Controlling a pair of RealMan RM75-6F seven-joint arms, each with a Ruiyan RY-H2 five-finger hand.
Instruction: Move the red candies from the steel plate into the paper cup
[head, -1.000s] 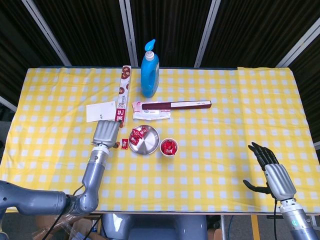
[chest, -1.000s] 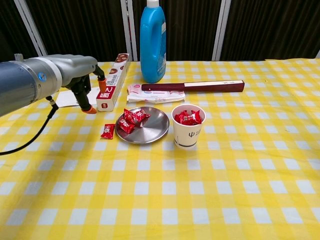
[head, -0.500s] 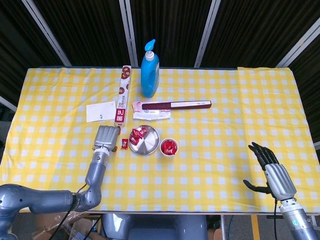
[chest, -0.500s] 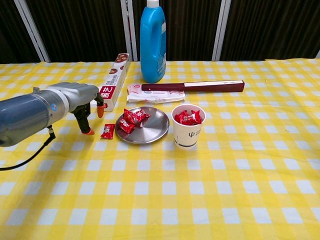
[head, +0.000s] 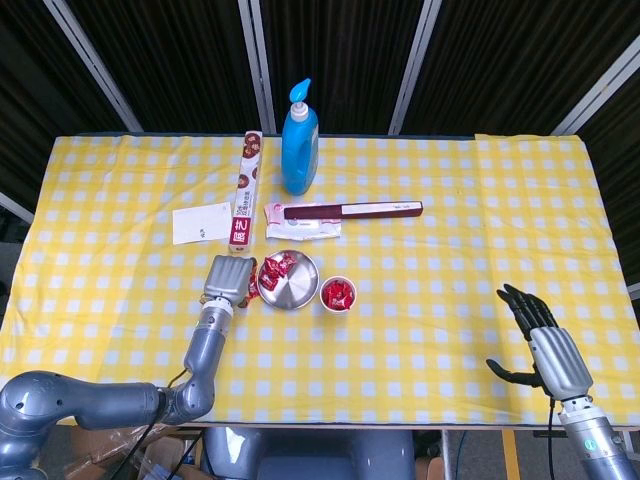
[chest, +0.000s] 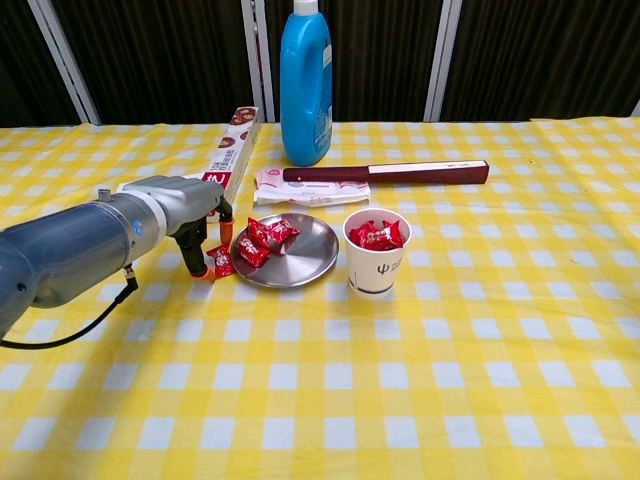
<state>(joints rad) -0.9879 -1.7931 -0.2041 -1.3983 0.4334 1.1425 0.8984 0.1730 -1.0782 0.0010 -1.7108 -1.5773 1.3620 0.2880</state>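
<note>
Red candies: a small heap (chest: 262, 240) lies on the side of the steel plate nearest to the left hand; how many there are is hard to make out, because the wrappers overlap.
Loose candy: one red candy (chest: 221, 261) lies on the worktop just outside the plate rim, at the fingertips of the left hand; in the head view this hand hides part of it.
Steel plate: the steel plate (chest: 305, 258) is just beside the left hand, on its inner side; the half further from the hand is bare metal.
Paper cup: the paper cup (chest: 376, 266) stands upright just beyond the plate, seen from the left hand, with red candies inside up to near the rim.
Left hand: the left hand (chest: 185, 205) is low over the worktop, its fingers (chest: 200, 258) pointing down at the loose candy; if they pinch it or only touch it I cannot tell.
Right hand: the right hand (head: 545, 345) shows only in the head view, well apart from everything, at the near edge of the worktop; its fingers are spread and it holds nothing.
Worktop: the worktop (head: 450, 290) has a yellow checked cloth.
Behind the left hand: a long narrow box (chest: 229, 161), a white card (head: 201, 223), a blue pump bottle (chest: 306, 82) cut off at the top in the chest view, and a dark red flat box (chest: 390, 172) lying on a white packet (chest: 308, 190).
</note>
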